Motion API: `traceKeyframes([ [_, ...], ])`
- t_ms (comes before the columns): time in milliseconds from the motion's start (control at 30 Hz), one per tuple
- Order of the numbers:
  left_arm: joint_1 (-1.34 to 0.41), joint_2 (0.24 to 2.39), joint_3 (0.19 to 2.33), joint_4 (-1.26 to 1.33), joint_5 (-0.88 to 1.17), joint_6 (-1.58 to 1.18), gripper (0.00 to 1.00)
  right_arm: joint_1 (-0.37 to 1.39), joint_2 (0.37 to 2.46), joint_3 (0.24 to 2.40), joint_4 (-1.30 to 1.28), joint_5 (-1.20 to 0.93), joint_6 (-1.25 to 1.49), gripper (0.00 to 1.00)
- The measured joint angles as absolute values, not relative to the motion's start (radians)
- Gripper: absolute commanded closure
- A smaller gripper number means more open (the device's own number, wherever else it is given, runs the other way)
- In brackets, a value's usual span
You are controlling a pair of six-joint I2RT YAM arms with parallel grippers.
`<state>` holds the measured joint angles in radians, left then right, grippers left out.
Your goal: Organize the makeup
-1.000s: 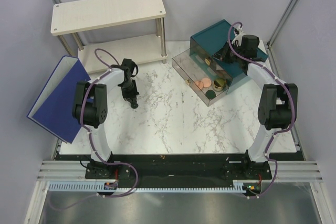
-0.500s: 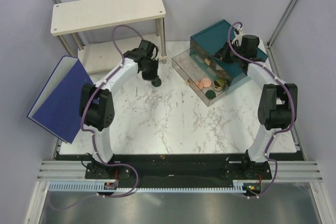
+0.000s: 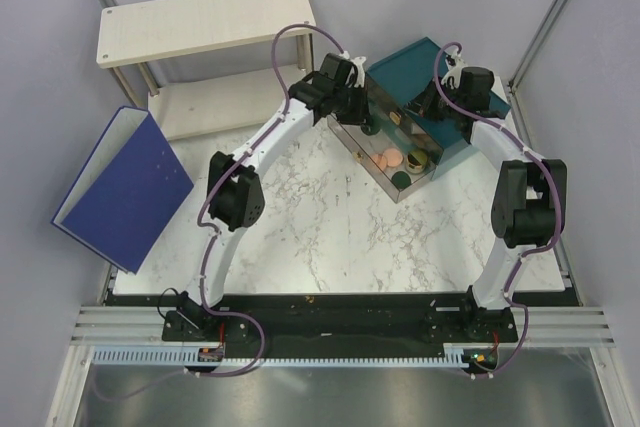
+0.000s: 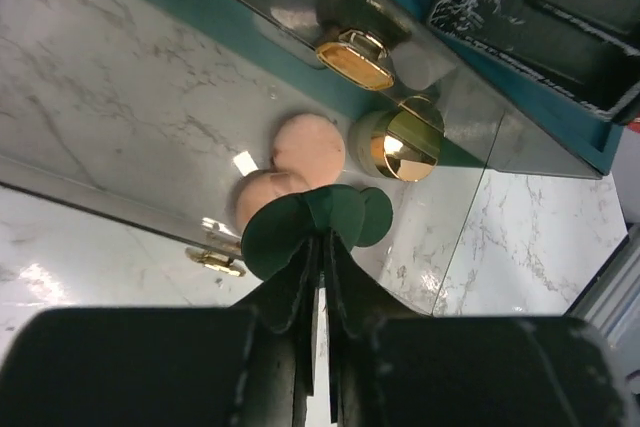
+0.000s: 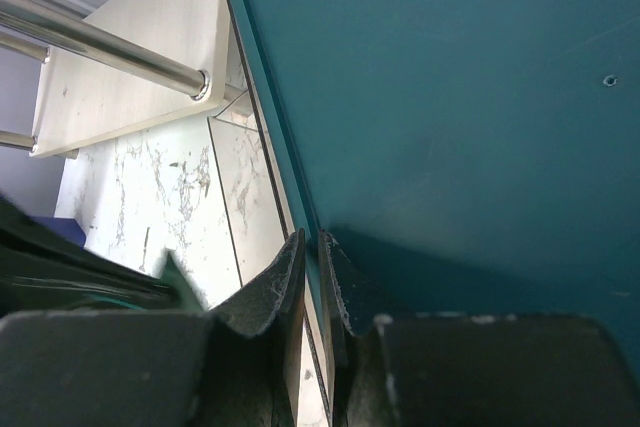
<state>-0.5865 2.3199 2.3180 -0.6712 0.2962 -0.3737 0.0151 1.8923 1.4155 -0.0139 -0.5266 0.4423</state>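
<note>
Clamps the top rim of the teal drawer box [image 5: 450, 97] between the narrowly parted right jaws. Hangs the left jaws over its open clear drawer [image 4: 150, 97], almost closed, pinching a dark green lid [image 4: 285, 227] edge-on. Shows two peach-pink compacts [image 4: 308, 147] and a gold-rimmed tin [image 4: 405, 144] just beyond those tips, inside the drawer.

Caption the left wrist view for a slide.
Left gripper pinches a dark green lid above the clear drawer holding two peach compacts.

Bright even overhead light, soft shadows; glare on gold-rimmed tin [image 4: 405, 142], w/ left pincer [image 4: 322, 247] blurred close-up.
</note>
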Motion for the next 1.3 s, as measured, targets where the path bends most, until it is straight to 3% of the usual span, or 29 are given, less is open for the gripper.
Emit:
traceKeyframes([
  [100, -0.599, 2.366, 2.318, -0.649, 0.327, -0.396, 0.59, 0.015, 1.892, 1.414, -0.012, -0.527, 0.442, 0.81],
  [200, -0.609, 2.394, 2.318, -0.626, 0.343, -0.415, 0.39, 0.015, 1.892, 1.414, -0.012, -0.527, 0.442, 0.81],
  [267, -0.615, 2.4, 2.318, -0.618, 0.345, -0.423, 0.39, 0.015, 1.892, 1.414, -0.011, -0.527, 0.442, 0.81],
  [467, -0.619, 2.397, 2.31, -0.587, 0.345, -0.425, 0.46, 0.015, 1.892, 1.414, -0.011, -0.527, 0.442, 0.81],
  [567, -0.612, 2.342, 2.215, -0.57, 0.342, -0.424, 0.64, 0.015, 1.892, 1.414, -0.011, -0.527, 0.442, 0.81],
  [600, -0.609, 2.312, 2.163, -0.56, 0.342, -0.425, 0.8, 0.015, 1.892, 1.414, -0.011, -0.527, 0.442, 0.81],
  [700, -0.59, 2.205, 1.993, -0.529, 0.35, -0.435, 0.98, 0.015, 1.892, 1.414, -0.011, -0.527, 0.442, 0.81],
  [833, -0.55, 2.065, 1.748, -0.461, 0.369, -0.451, 0.98, 0.015, 1.892, 1.414, -0.011, -0.527, 0.442, 0.81],
  [967, -0.525, 2.053, 1.646, -0.431, 0.377, -0.475, 0.98, 0.015, 1.892, 1.414, -0.011, -0.527, 0.442, 0.81],
  [1300, -0.54, 2.267, 1.69, -0.348, 0.529, -0.648, 0.98, 0.015, 1.892, 1.414, -0.01, -0.528, 0.442, 0.81],
])
